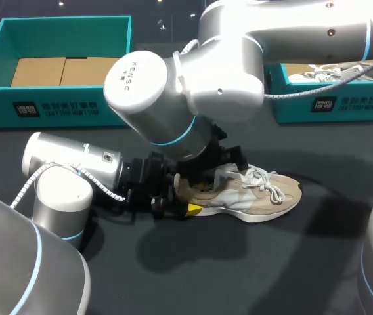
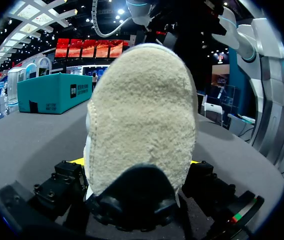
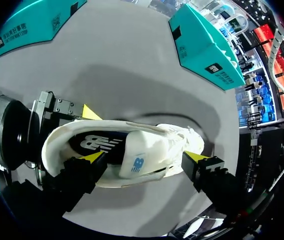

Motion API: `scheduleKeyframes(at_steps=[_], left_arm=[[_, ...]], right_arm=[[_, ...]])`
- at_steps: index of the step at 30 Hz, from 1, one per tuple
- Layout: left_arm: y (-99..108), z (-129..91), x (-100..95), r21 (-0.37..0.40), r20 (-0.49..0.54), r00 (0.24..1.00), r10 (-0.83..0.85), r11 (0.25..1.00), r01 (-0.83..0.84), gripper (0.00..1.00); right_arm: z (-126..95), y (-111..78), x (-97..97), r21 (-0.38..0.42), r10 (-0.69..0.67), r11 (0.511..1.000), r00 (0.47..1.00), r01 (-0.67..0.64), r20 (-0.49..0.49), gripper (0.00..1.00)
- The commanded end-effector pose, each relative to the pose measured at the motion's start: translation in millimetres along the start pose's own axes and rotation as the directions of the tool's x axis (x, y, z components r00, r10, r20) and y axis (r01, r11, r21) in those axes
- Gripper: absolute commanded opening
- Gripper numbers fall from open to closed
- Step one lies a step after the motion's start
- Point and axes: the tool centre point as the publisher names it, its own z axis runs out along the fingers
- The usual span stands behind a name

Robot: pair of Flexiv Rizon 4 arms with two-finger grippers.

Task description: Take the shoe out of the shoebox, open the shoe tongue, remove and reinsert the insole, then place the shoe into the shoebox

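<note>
Beige-and-white lace-up sneaker [image 1: 265,197] lies on its sole on the dark table [image 1: 272,275], toe towards my right, outside both boxes.

Left gripper [image 2: 137,161]: comes in low from the left, behind the heel. The suede heel sits between its fingers, whose black blocks press in from both sides; head view shows a yellow tip against the side of the sole. Reads as clamped on the heel.

Right gripper [image 3: 146,157]: hangs over the sneaker's mouth from above. Fingers stand wide apart along the sneaker's length. One yellow tip [image 3: 94,156] is down in the opening at the heel end, over the black insole [image 3: 99,143]; the other is at the laces ahead of the white tongue [image 3: 139,161]. The tongue lies between the two tips, touched by neither, so nothing is gripped.

Teal shoebox [image 1: 62,105] at the far left, lid off, brown cardboard inside. Second teal shoebox [image 1: 331,105] at the far right holds a pale shoe [image 1: 324,72].
</note>
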Motion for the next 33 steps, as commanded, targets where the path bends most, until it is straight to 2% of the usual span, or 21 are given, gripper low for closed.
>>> scheduleKeyframes(at_steps=[1, 9, 15, 21, 23, 27, 29, 32, 33], left_arm=[[4, -2, 2.4, -0.002, 0.000, 1.000, -0.001, 1.000, 0.001, 0.00], [4, -2, 2.4, -0.002, 0.000, 1.000, -0.001, 1.000, 0.001, 0.00], [4, -2, 2.4, -0.002, 0.000, 1.000, -0.001, 1.000, 0.001, 0.00], [4, -2, 2.4, -0.002, 0.000, 1.000, -0.001, 1.000, 0.001, 0.00], [4, -2, 2.4, -0.002, 0.000, 1.000, -0.001, 1.000, 0.001, 0.00], [4, -2, 2.4, -0.002, 0.000, 1.000, -0.001, 1.000, 0.001, 0.00], [4, -2, 2.4, -0.002, 0.000, 1.000, -0.001, 1.000, 0.001, 0.00], [4, -2, 2.4, -0.002, 0.000, 1.000, -0.001, 1.000, 0.001, 0.00], [4, -2, 2.4, -0.002, 0.000, 1.000, -0.001, 1.000, 0.001, 0.00]], right_arm=[[6, -3.9, 3.8, -0.041, 0.412, 0.911, 0.905, -0.410, 0.109, 1.00], [21, 1.1, -2.7, -0.050, 0.439, 0.899, 0.891, -0.436, 0.119, 1.00], [12, -4.1, -17.7, -0.063, 0.473, 0.881, 0.870, -0.469, 0.140, 1.00], [7, -1.6, -33.8, -0.073, 0.477, 0.879, 0.862, -0.472, 0.171, 1.00], [5, -0.3, -39.8, -0.074, 0.479, 0.878, 0.860, -0.474, 0.177, 0.89], [1, 1.5, -48.4, -0.052, 0.466, 0.884, 0.867, -0.465, 0.178, 0.76], [0, 1.3, -48.7, -0.036, 0.460, 0.886, 0.870, -0.462, 0.176, 0.75], [1, -2.1, -44.9, -0.002, 0.443, 0.894, 0.883, -0.448, 0.156, 0.57], [1, -3.8, -41.6, 0.020, 0.426, 0.901, 0.893, -0.433, 0.148, 0.47]])
